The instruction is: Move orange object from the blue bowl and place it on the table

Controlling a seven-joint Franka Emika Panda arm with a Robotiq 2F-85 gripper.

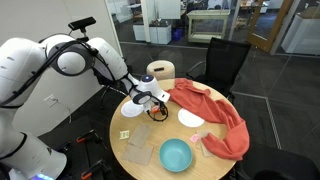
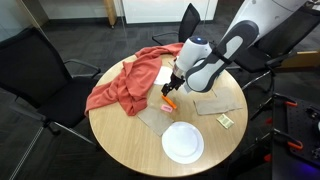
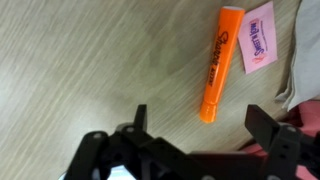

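The orange object (image 3: 220, 62) is a short orange marker with black print. It lies flat on the light-wood table (image 3: 80, 60), outside the bowl. It also shows in an exterior view (image 2: 169, 103), just below my gripper. My gripper (image 3: 197, 107) is open and empty, its two fingers straddling the marker's near end just above the table. In the exterior views the gripper (image 1: 157, 100) (image 2: 171, 90) hovers near the table's middle. The blue bowl (image 1: 175, 155) stands empty at the table's edge, well away from the gripper.
A large orange-red cloth (image 1: 218, 118) (image 2: 128, 82) drapes over one side of the table, close to the gripper. A white plate (image 1: 191, 118) lies by the cloth, another (image 2: 183, 143) near the edge. A pink sweetener packet (image 3: 260, 48) lies beside the marker. Black chairs (image 2: 35, 70) surround the table.
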